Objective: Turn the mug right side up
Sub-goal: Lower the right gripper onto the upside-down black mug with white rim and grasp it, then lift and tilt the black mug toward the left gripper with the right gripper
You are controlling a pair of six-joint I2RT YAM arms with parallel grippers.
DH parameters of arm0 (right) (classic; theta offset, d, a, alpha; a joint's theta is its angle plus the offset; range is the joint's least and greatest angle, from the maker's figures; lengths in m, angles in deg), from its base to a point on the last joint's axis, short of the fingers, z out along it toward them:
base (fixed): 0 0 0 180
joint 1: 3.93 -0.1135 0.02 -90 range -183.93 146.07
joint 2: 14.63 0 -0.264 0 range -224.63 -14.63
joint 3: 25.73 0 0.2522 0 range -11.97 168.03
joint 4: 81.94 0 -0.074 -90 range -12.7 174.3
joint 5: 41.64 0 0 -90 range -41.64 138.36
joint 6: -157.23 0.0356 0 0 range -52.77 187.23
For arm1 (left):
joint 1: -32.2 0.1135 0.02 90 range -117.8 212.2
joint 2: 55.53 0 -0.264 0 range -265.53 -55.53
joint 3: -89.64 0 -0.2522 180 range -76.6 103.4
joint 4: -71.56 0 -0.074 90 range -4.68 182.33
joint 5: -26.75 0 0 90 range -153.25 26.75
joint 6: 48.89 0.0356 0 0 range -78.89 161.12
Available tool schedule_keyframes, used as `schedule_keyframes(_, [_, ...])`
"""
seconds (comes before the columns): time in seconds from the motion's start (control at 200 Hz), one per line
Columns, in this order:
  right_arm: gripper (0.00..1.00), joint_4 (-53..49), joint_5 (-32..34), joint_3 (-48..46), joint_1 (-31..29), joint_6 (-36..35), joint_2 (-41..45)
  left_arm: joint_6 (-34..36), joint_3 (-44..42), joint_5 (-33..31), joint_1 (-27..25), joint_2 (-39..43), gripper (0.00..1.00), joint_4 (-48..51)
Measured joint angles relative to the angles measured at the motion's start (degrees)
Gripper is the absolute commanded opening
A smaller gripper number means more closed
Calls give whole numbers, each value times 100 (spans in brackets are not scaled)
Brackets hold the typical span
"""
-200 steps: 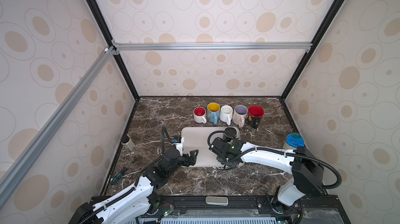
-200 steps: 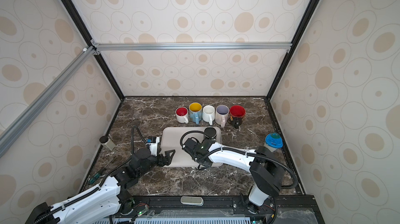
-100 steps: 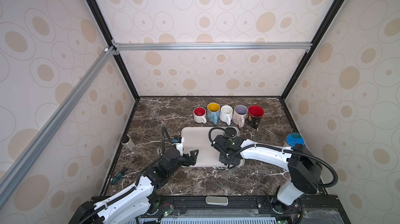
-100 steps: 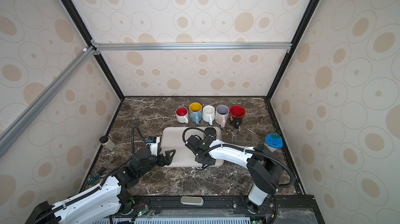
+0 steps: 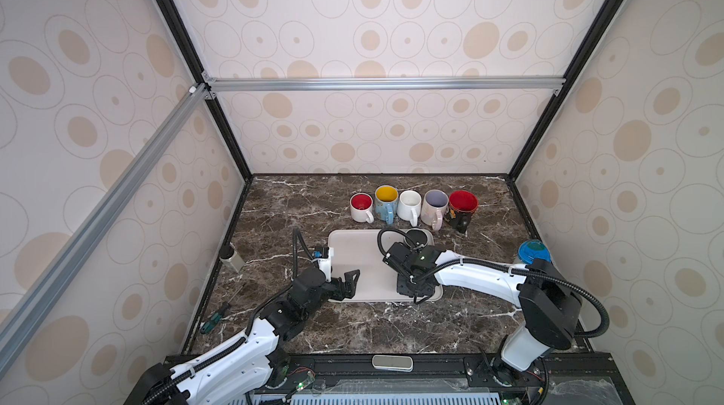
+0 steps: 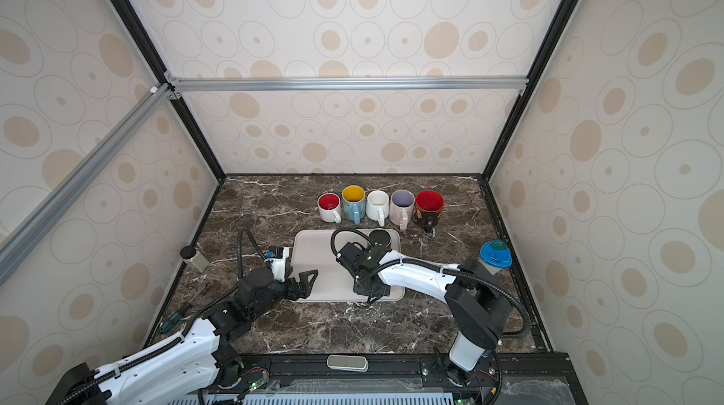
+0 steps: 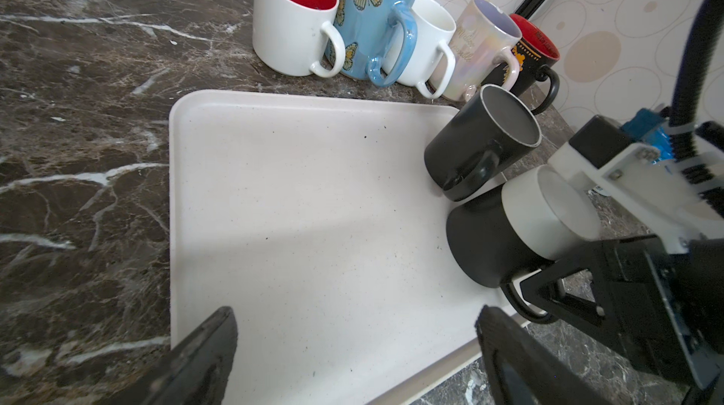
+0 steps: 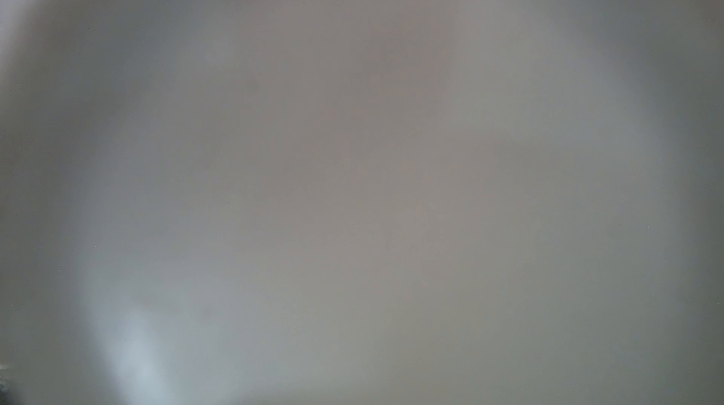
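Mug (image 7: 482, 242) handle in right gripper (image 7: 538, 297) pinch

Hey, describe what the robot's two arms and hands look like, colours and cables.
Both arms, left arm and right arm, have glossy white links with black joints. Each hand, left hand and right hand, is black with triangular, open-framed fingers. A ribbed black cable loops off each wrist, by a small blue connector.

both top views: high, facing down | left wrist: near tray (image 7: 313, 207) | right wrist: blurred
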Motion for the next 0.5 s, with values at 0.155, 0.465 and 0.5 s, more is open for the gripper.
schedule_keyframes(0.155, [0, 46, -46, -120, -2, -245, 190, 0, 0, -2, 0, 0, 96, 11])
schedule_keyframes(0.465, [0, 385, 11, -586, -13, -1211, 2168, 26, 0, -107, -2, 199, 96, 136])
schedule_keyframes(0.5, [0, 507, 9, -575, -11, -1381, 2312, 35, 0, -125, -2, 190, 96, 140])
